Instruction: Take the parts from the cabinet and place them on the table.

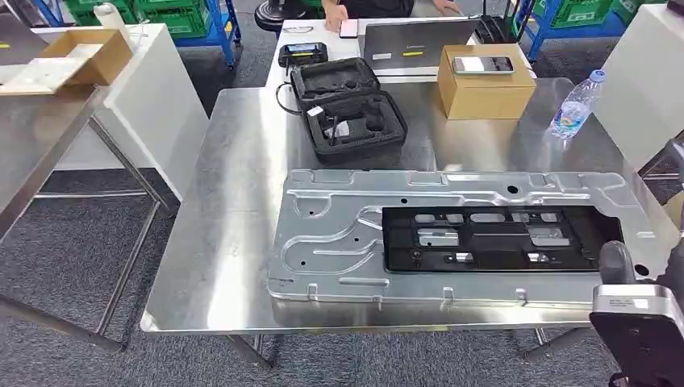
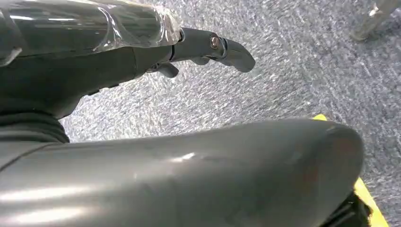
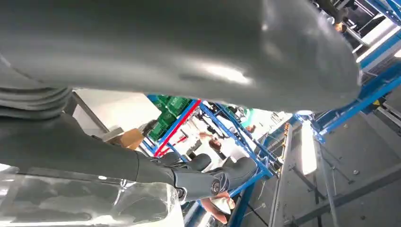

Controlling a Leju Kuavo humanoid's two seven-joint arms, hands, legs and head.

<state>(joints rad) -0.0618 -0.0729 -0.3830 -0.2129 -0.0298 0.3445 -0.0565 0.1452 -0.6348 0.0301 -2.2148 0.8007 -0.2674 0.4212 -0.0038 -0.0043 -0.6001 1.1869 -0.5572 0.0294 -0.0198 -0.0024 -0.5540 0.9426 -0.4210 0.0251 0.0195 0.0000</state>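
Open black case (image 1: 348,113) on desk (image 1: 226,242) holds dark items; writing unreadable. Left hand (image 2: 198,49), right hand (image 3: 203,177): fingers apart, empty.

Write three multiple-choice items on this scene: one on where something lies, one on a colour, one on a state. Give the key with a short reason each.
1. Where does the black frame part lie?
A. on the large stamped metal panel
B. inside the cardboard box
C. on the floor

2. What colour is the cap of the water bottle?
A. red
B. blue
C. yellow

3. In what state is the black carrying case on the steel table?
A. zipped shut
B. open, lid folded back
C. upside down

Key: 1 A, the head view shows the frame resting on the panel's right part. 2 B, the cap at the bottle's top is blue. 3 B, the foam-lined inside and the raised lid are visible.
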